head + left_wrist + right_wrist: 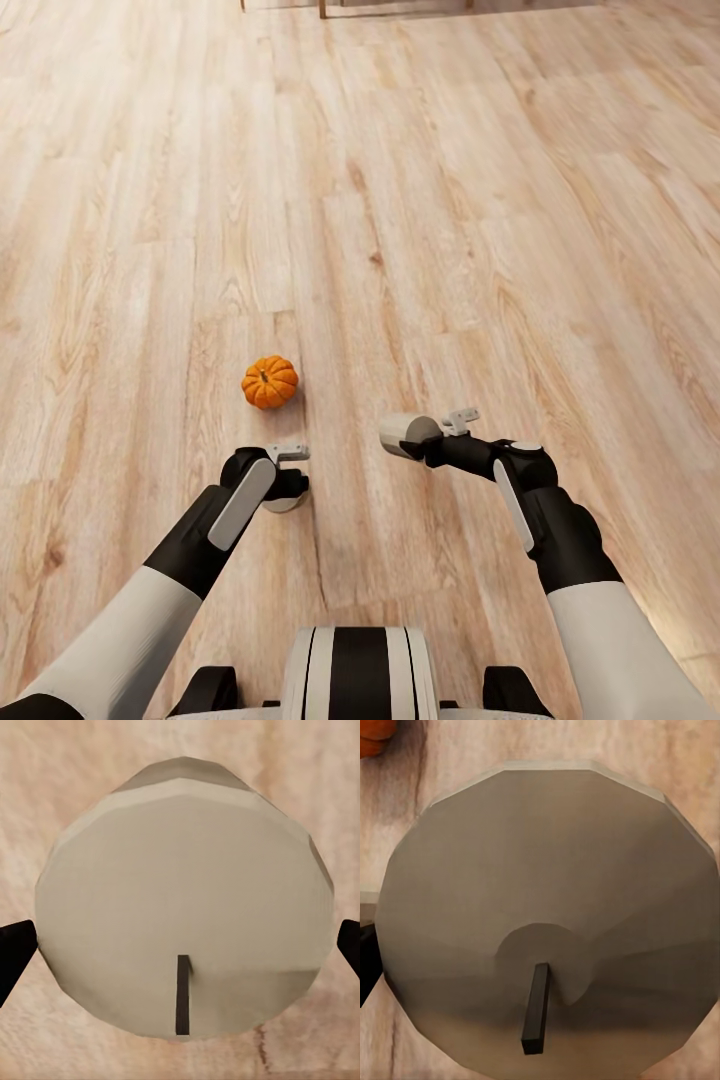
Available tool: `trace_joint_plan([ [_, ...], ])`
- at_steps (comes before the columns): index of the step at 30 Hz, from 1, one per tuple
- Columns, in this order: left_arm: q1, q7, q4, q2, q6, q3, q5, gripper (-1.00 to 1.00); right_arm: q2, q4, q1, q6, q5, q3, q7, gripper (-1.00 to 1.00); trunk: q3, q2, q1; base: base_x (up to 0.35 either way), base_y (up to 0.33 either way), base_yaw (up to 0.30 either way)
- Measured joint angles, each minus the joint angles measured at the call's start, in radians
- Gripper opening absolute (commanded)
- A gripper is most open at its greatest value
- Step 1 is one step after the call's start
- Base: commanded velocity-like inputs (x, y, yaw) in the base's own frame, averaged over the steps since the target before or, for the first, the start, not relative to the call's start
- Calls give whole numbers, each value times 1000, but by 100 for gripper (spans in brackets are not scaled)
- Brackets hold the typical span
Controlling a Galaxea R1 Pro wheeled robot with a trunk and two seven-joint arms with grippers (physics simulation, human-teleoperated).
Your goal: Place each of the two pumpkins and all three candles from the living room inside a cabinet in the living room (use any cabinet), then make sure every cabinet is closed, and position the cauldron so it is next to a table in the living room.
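One small orange pumpkin (269,382) sits on the wood floor, just ahead of my left hand; its edge also peeks in as an orange patch (373,735) in the right wrist view. My left gripper (285,492) is shut on a pale grey candle (283,504), whose round top and dark wick (182,1005) face the left wrist camera between two black fingertips (13,952). My right gripper (418,438) is shut on a second pale candle (406,434), held off the floor to the pumpkin's right; its top (547,870) and wick show up close.
Light wood floor (450,200) stretches ahead in every direction. Thin wooden furniture legs (322,8) cross the far top edge. My white and black base (358,670) is at the bottom.
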Motion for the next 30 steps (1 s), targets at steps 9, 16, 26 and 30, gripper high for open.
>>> trace_joint_plan([
  [9,0,0,-8,1,-1,0,1,100,0,0,0,0,-1,1,0,-100,-12,-1,1,0,0,0],
  [16,0,1,-12,1,0,0,1,100,0,0,0,0,-1,1,0,-100,-16,-1,2,0,0,0],
  [26,0,1,-9,1,0,0,1,100,0,0,0,0,-1,1,0,-100,-16,-1,2,0,0,0],
  [30,0,1,-12,1,-1,0,2,100,0,0,0,0,-1,1,0,-100,-16,-1,2,0,0,0],
])
